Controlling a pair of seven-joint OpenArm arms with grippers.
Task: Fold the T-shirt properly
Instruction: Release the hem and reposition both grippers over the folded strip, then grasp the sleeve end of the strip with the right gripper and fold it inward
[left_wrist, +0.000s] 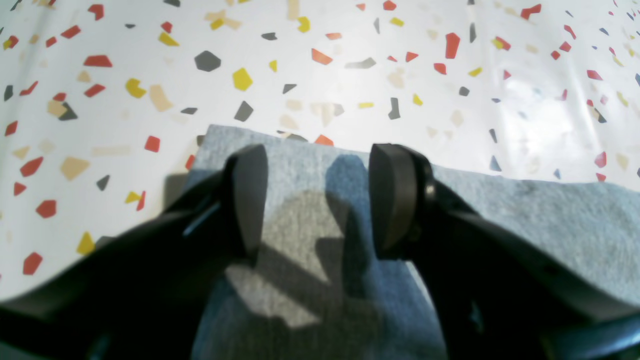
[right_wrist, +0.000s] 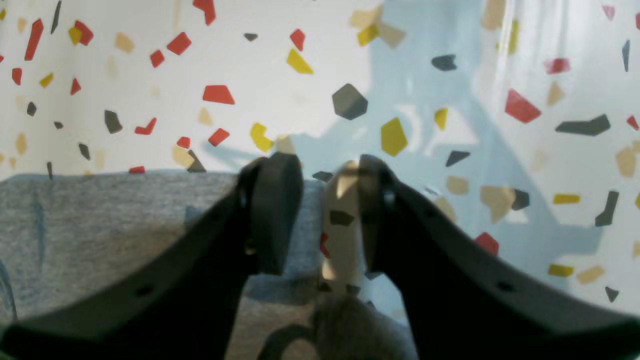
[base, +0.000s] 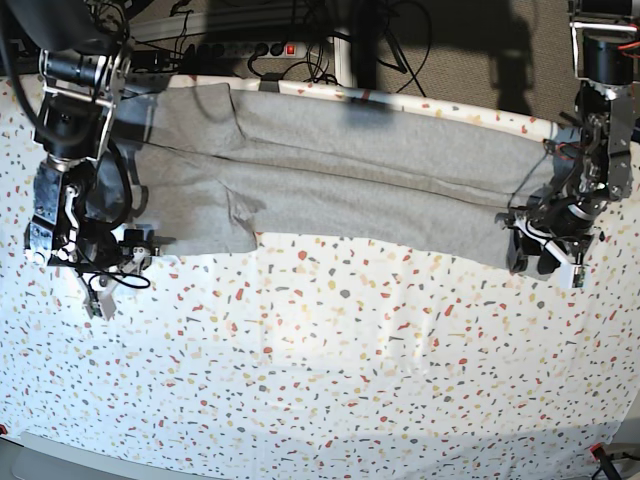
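Across the upper half of the base view you have the T-shirt (base: 340, 175) folded into a long grey band, its long axis running left to right, sleeves bunched at the left end, on the speckled tablecloth (base: 330, 370). At the band's right end, your left gripper (left_wrist: 317, 200) stands with jaws partly open over the cloth's corner. At the left end, your right gripper (right_wrist: 322, 215) straddles the shirt's edge, jaws partly closed; whether they pinch fabric you cannot tell.
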